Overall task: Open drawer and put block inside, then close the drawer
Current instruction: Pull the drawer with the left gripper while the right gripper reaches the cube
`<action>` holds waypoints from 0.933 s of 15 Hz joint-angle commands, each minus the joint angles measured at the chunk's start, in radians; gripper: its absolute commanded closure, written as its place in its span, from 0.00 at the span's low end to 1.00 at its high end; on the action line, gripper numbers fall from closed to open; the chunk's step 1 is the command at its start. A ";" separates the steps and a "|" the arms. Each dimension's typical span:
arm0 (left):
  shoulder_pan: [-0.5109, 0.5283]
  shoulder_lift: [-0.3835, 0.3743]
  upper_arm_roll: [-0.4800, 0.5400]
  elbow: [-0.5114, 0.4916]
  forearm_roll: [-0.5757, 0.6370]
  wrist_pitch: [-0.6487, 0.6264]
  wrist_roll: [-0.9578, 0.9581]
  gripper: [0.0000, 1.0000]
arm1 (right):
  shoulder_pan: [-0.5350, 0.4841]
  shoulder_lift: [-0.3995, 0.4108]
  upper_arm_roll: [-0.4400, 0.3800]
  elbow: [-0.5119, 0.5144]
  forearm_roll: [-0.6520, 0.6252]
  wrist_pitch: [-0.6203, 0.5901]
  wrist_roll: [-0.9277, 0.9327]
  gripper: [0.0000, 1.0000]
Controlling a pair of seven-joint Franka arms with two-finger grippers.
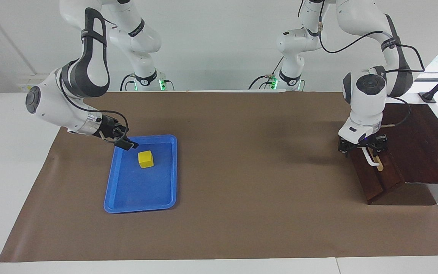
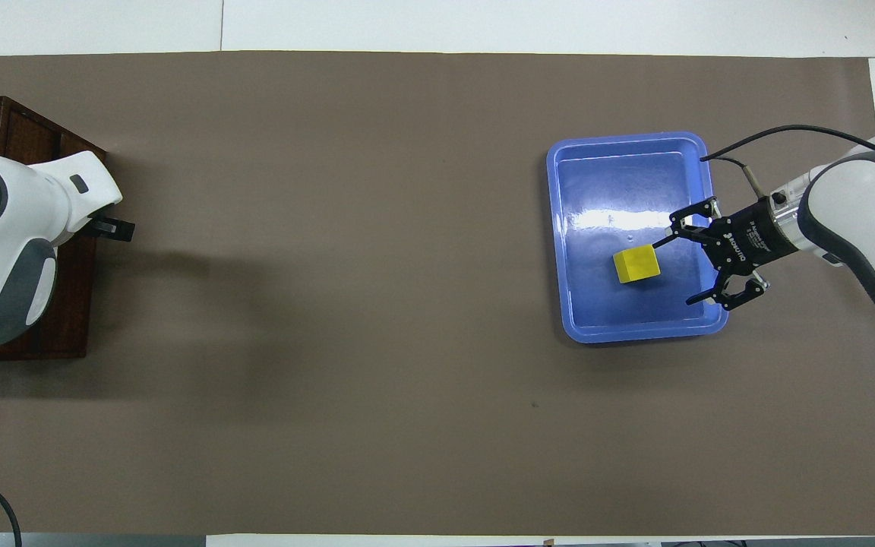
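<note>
One yellow block (image 1: 145, 159), one blue tray (image 1: 117, 167), one wooden drawer (image 1: 375, 179), two claws.

Bright, even light; glare on blue tray (image 2: 627, 216); soft shadows.

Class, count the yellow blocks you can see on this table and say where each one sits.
1. The single yellow block lies in the blue tray, toward the right arm's end of the table. The drawer is shut, so anything inside it is hidden.
</note>
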 commanded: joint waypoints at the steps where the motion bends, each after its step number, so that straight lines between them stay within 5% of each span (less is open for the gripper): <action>1: -0.063 0.013 -0.008 -0.014 0.015 0.035 -0.145 0.00 | -0.027 0.071 0.005 0.043 0.042 -0.031 0.021 0.00; 6: -0.310 0.019 -0.008 0.049 -0.102 -0.069 -0.557 0.00 | -0.026 0.106 -0.002 0.071 0.107 -0.013 0.063 0.00; 12: -0.324 0.017 -0.008 0.059 -0.104 -0.098 -0.589 0.00 | -0.026 0.131 -0.002 0.029 0.153 0.047 0.066 0.00; 14: -0.333 0.023 -0.008 0.193 -0.187 -0.265 -0.595 0.00 | -0.022 0.134 -0.002 0.022 0.156 0.050 0.066 0.00</action>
